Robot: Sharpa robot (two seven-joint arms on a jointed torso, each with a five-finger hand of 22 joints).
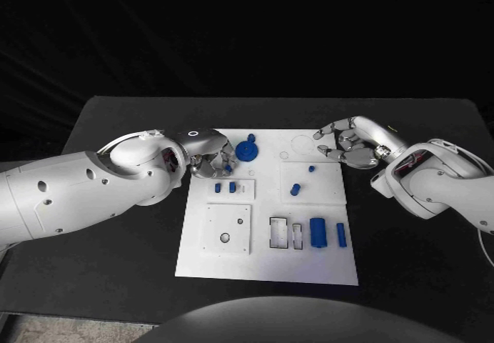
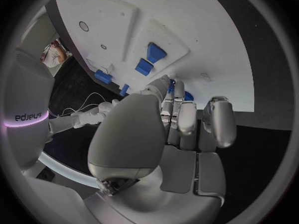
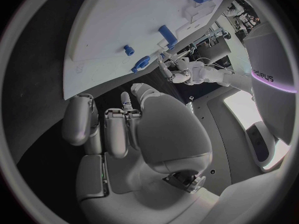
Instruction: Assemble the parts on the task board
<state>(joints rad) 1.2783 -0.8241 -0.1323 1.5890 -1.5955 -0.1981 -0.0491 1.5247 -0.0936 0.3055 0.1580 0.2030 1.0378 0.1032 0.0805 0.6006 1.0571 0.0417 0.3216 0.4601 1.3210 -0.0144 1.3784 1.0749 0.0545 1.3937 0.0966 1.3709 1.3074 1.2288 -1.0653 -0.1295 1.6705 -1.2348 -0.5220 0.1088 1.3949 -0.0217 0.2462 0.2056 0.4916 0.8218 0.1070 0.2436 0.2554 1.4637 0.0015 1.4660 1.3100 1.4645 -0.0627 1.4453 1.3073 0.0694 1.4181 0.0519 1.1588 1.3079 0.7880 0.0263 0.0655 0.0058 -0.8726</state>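
The white task board lies in the middle of the table. My left hand hovers at the board's far left corner, beside a large round blue part. Its fingers are curled in, and a small blue part shows at their tips, pinched there. My right hand hangs over the far right corner with its fingers curled. Whether anything sits between them stays unclear. Two short blue parts stand in a small raised plate, and two more on another.
At the near right of the board lie a blue cylinder and a thin blue bar, next to open rectangular slots. A square raised plate with two holes sits at the near left. Black table surrounds the board.
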